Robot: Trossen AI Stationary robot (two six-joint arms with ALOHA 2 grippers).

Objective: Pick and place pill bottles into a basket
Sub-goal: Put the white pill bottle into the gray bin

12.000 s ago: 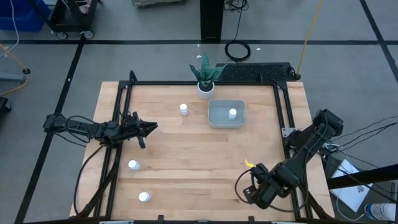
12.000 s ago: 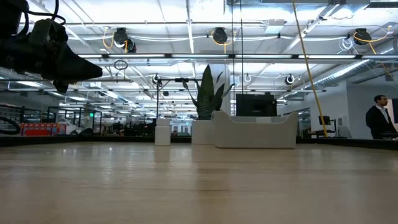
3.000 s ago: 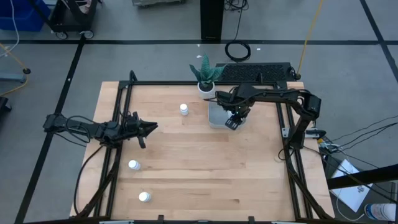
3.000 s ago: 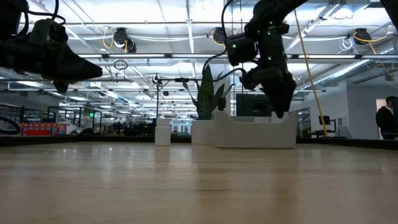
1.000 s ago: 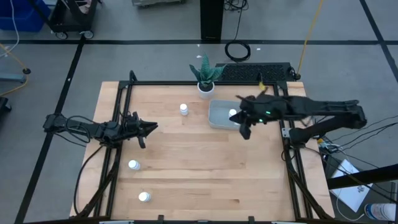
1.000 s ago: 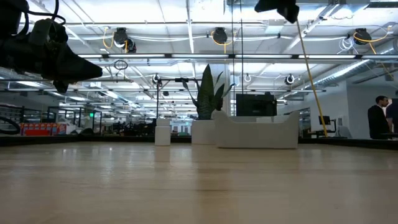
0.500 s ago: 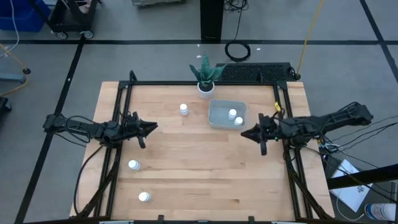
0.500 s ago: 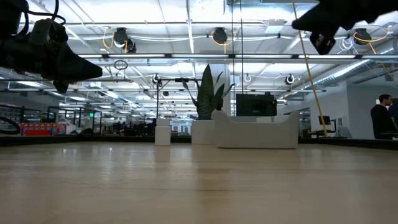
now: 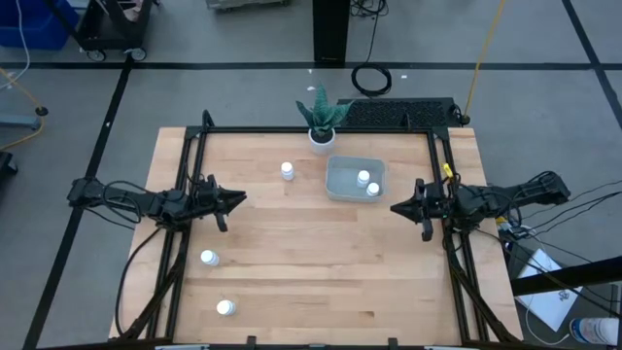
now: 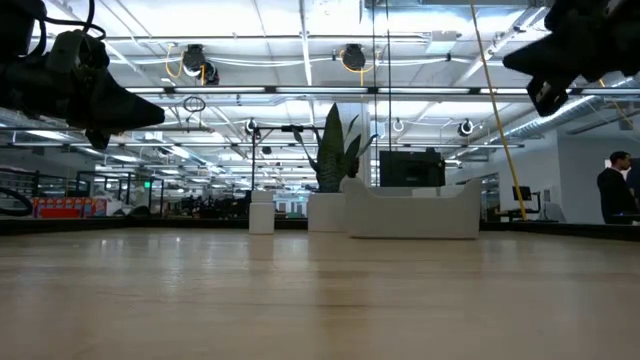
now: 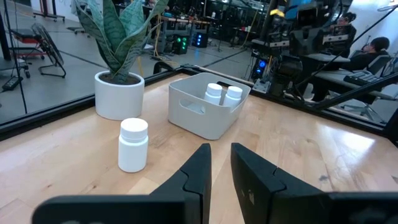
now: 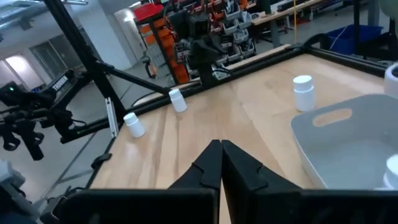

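Inside the basket (image 9: 335,185) sit two bottles (image 9: 367,184); three more (image 9: 287,171) wait outside it, and both pincers, left (image 9: 236,199) slightly parted, right (image 9: 398,208) closed, are empty.

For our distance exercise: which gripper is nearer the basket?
Right. The right gripper hovers just off the basket on its right; the left gripper waits much farther off, across bare table.

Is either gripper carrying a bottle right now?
No. The right gripper is shut on nothing, and the left gripper, slightly open, holds nothing either.
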